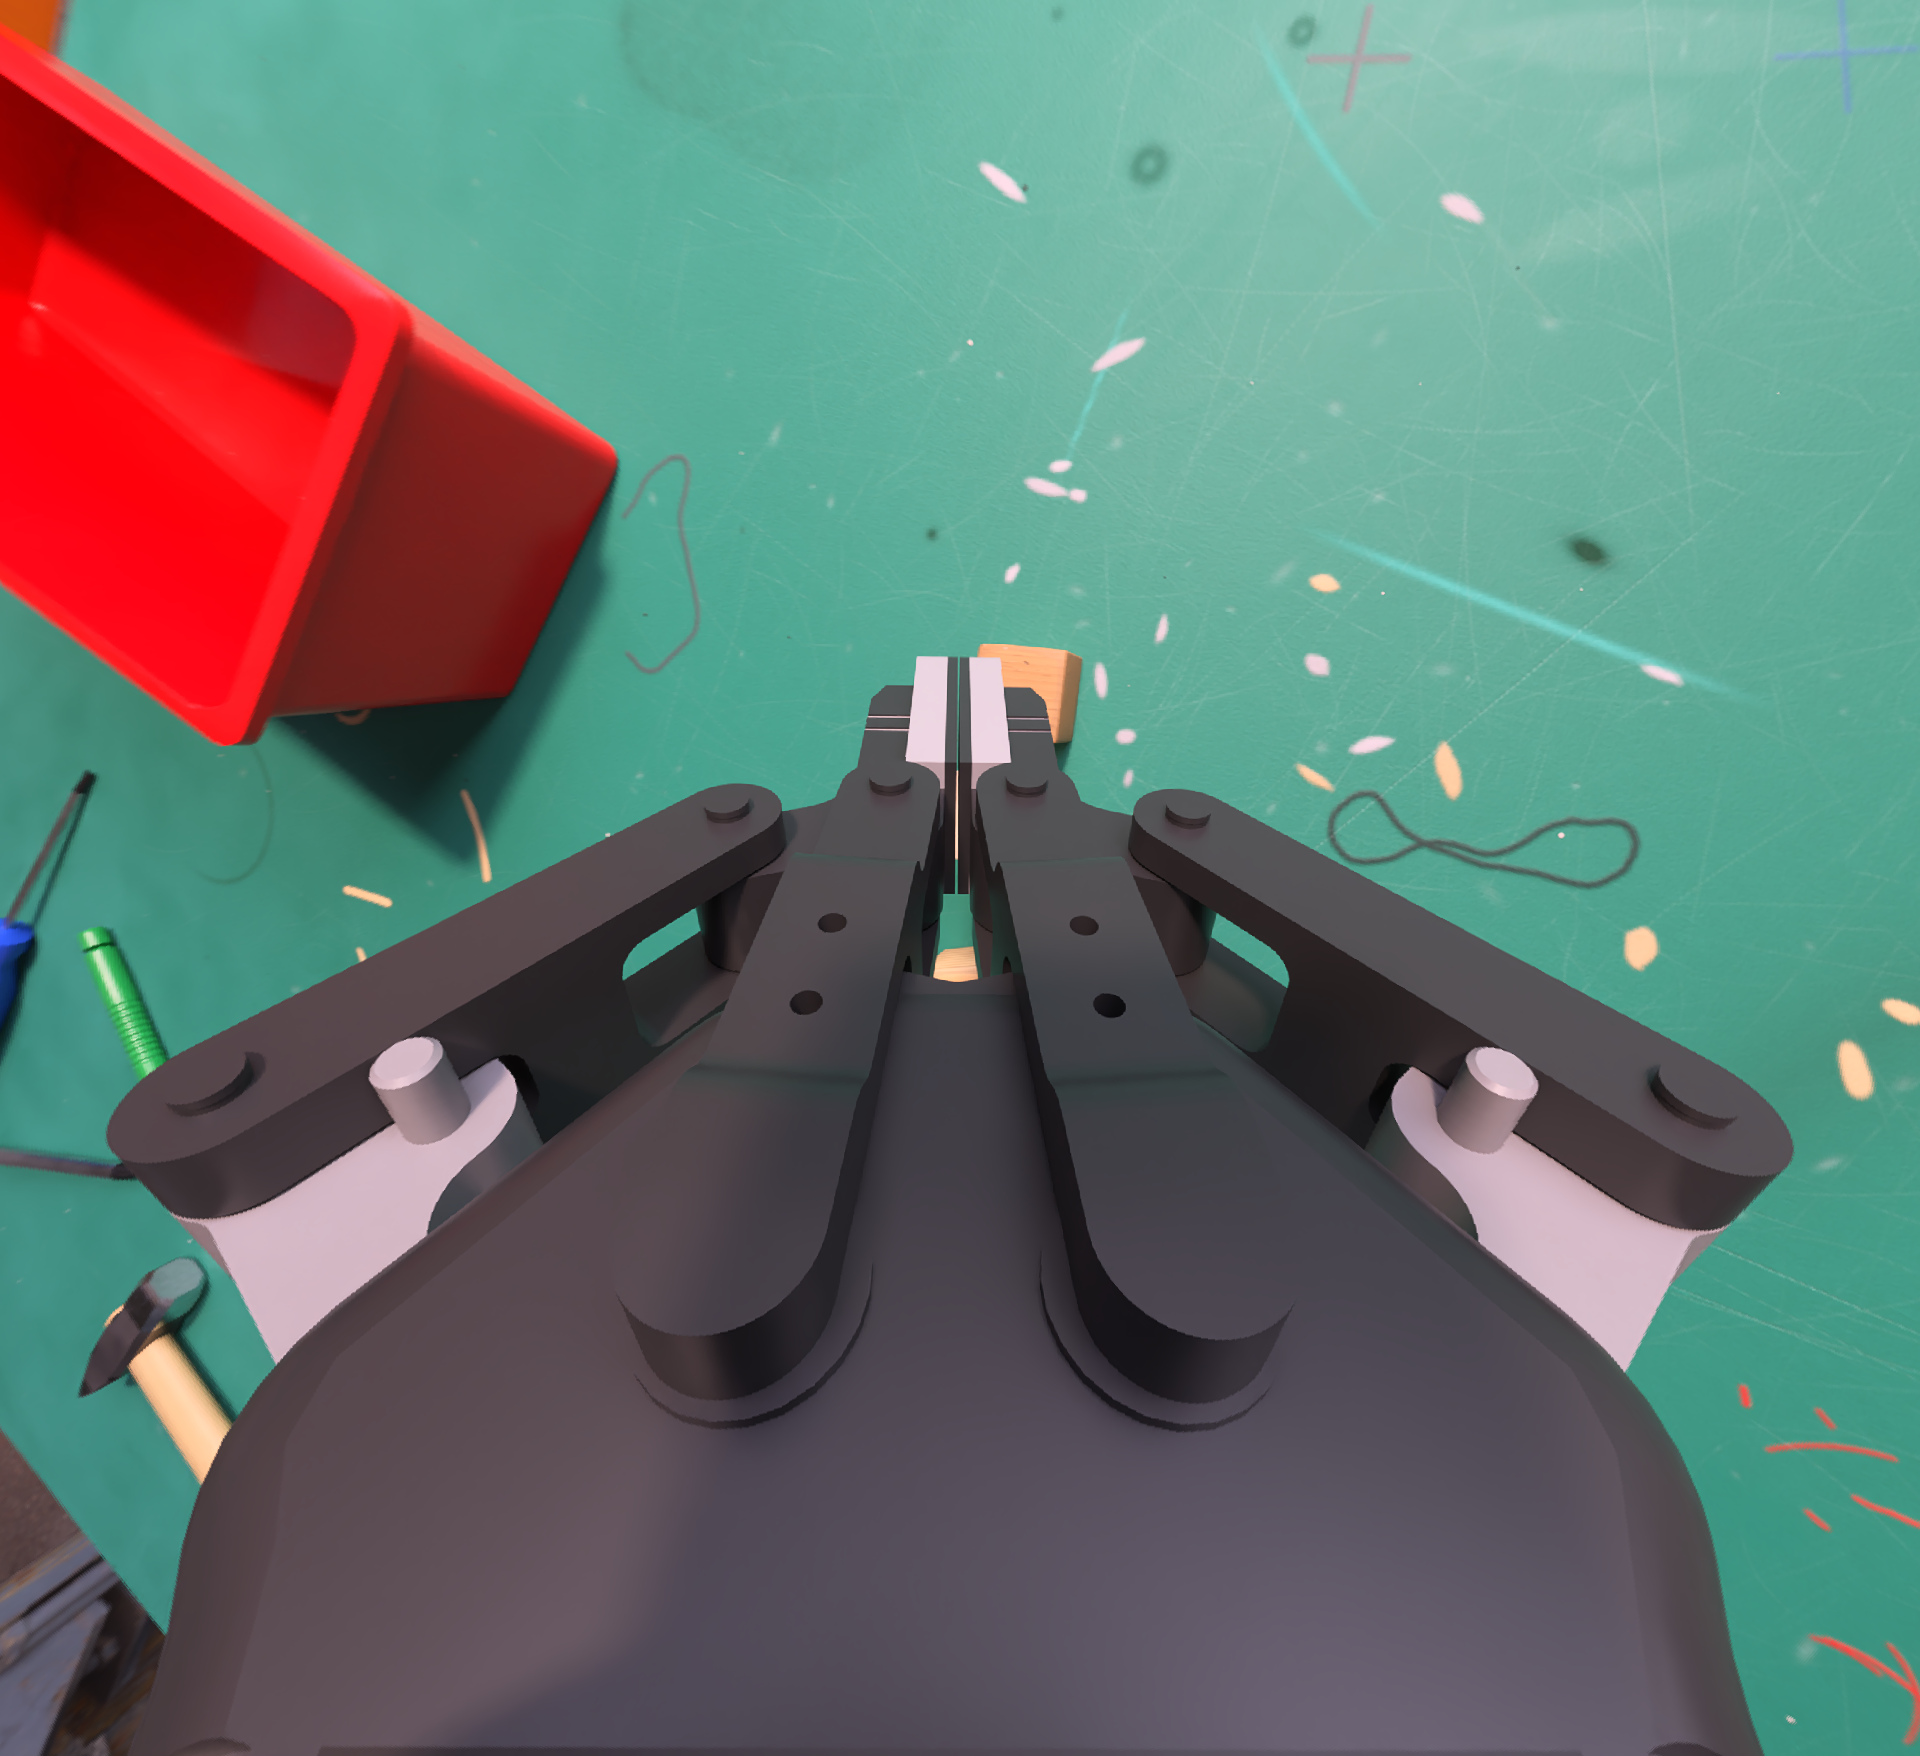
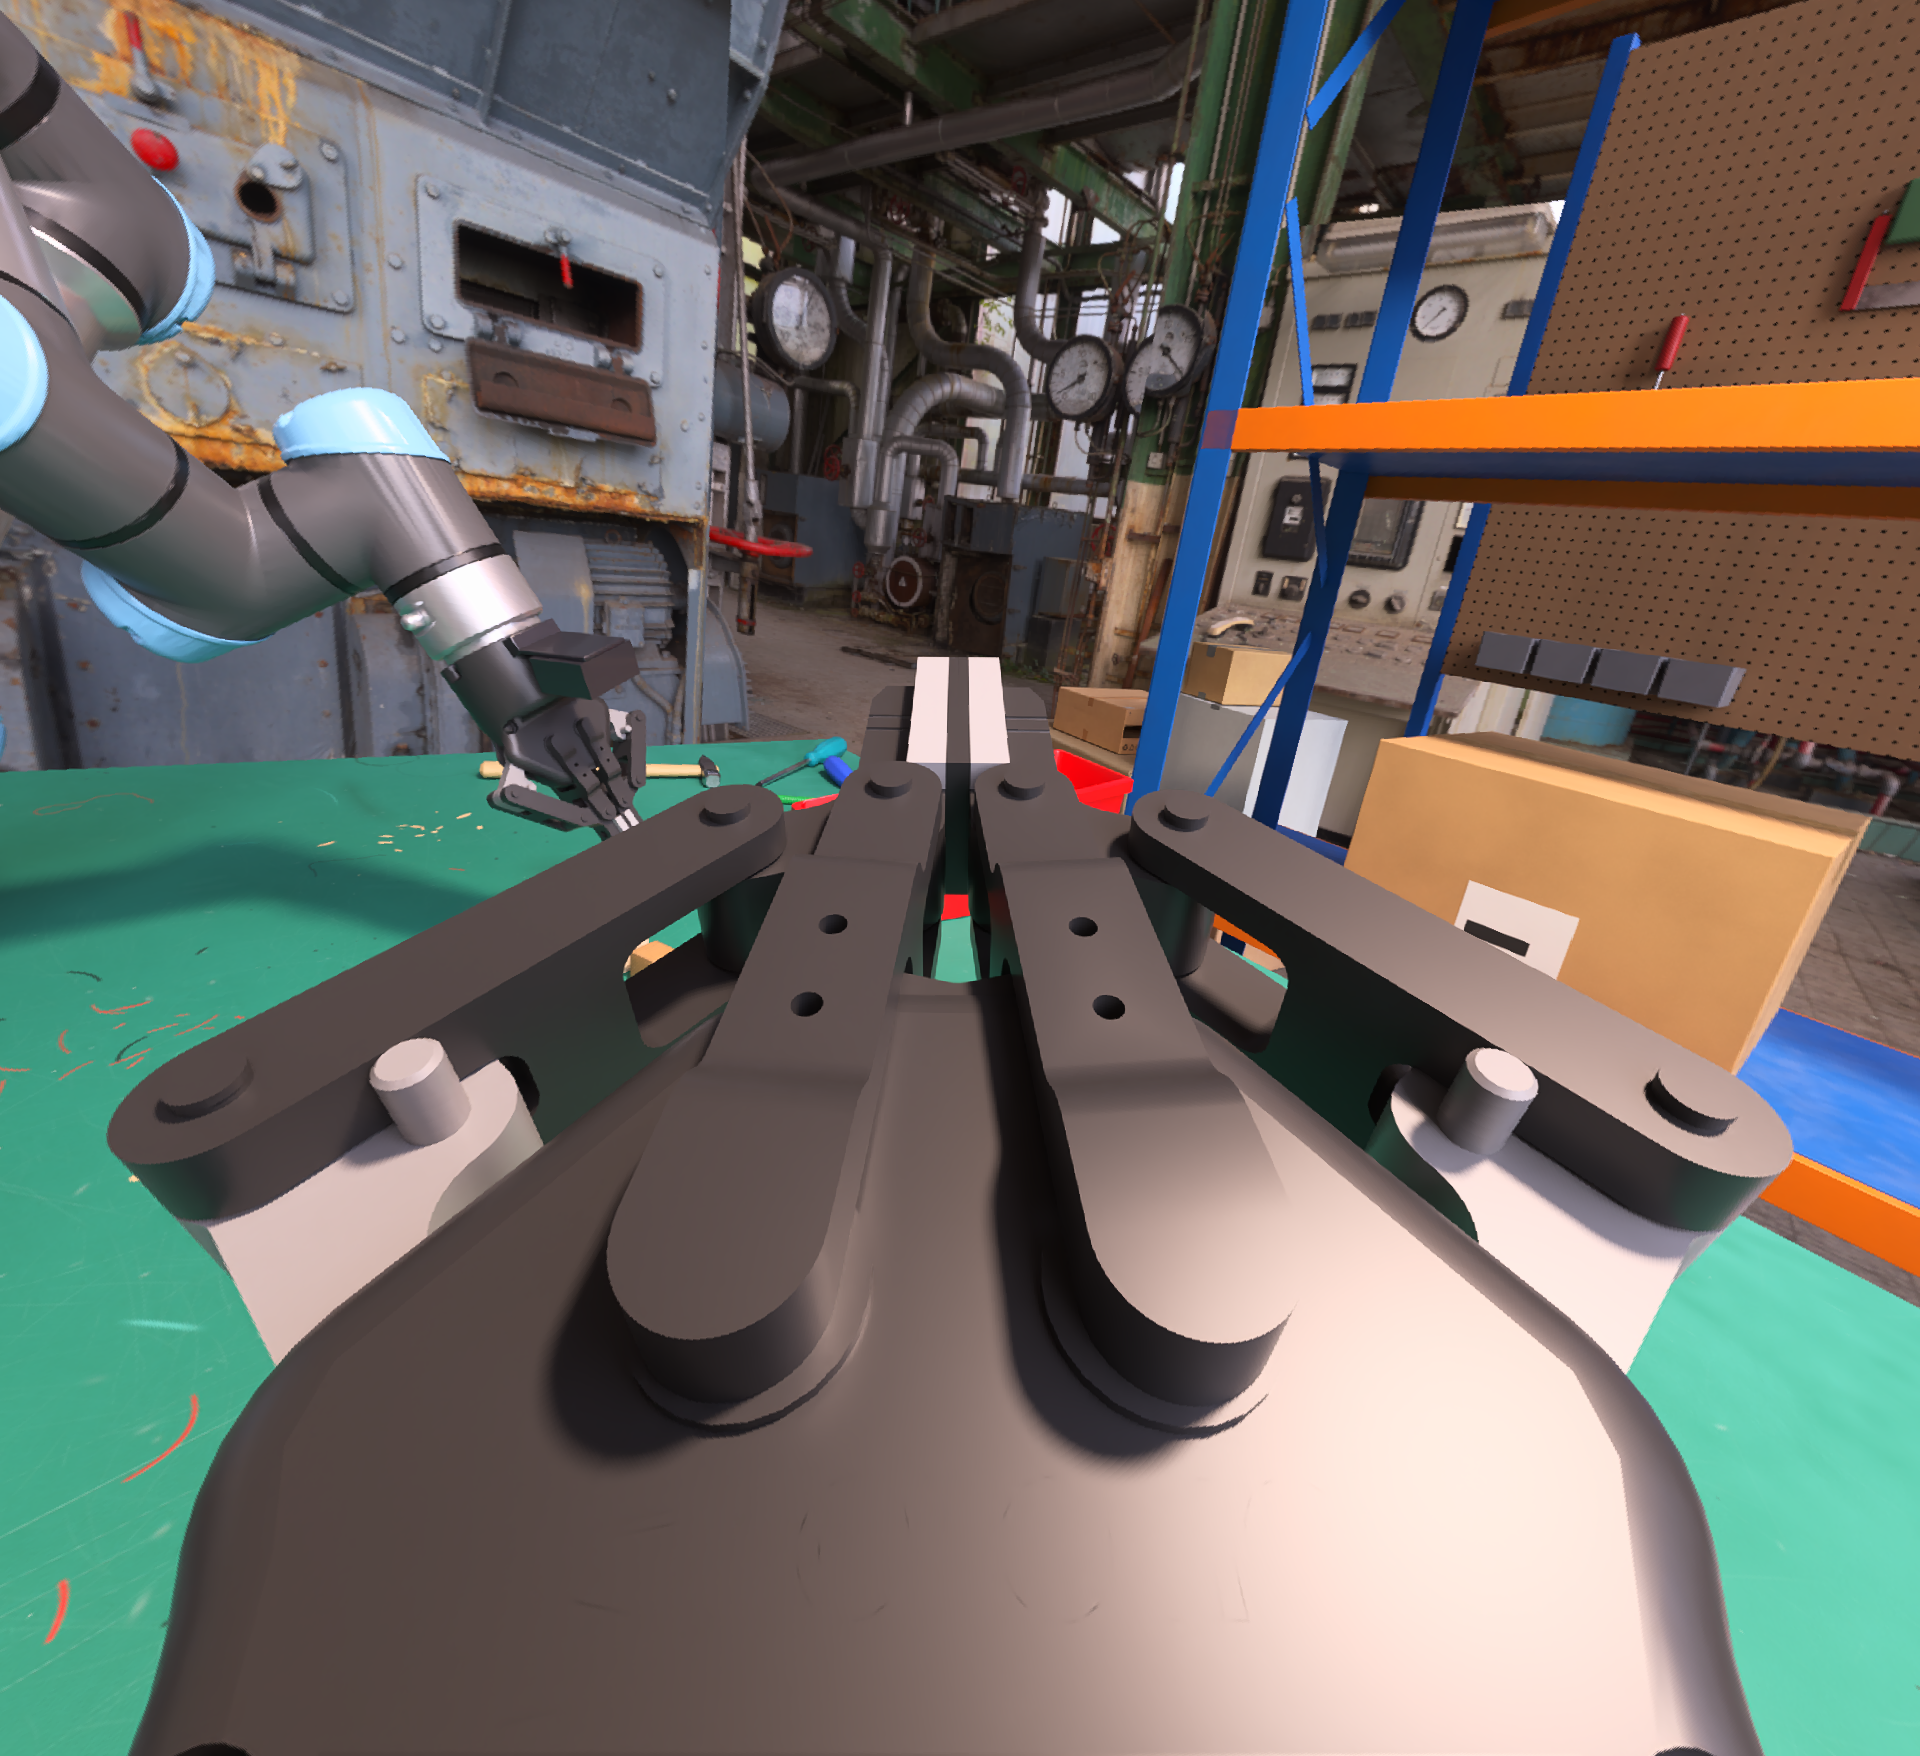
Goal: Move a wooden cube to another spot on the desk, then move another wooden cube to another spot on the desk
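Left pincer (image 1: 956,707) clenched and empty above the desk (image 1: 1351,356) — a wooden cube (image 1: 1039,678) lies just beyond its tips, slightly right. Right pincer (image 2: 956,707) clenched too, farther off.

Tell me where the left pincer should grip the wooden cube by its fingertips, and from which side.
Grip the wooden cube across two opposite vertical side faces, coming straight down from above. It rests flat on the green desk with another wooden piece close on its near side. The left pincer, shut now and partly covering it, likely must open and shift right first.
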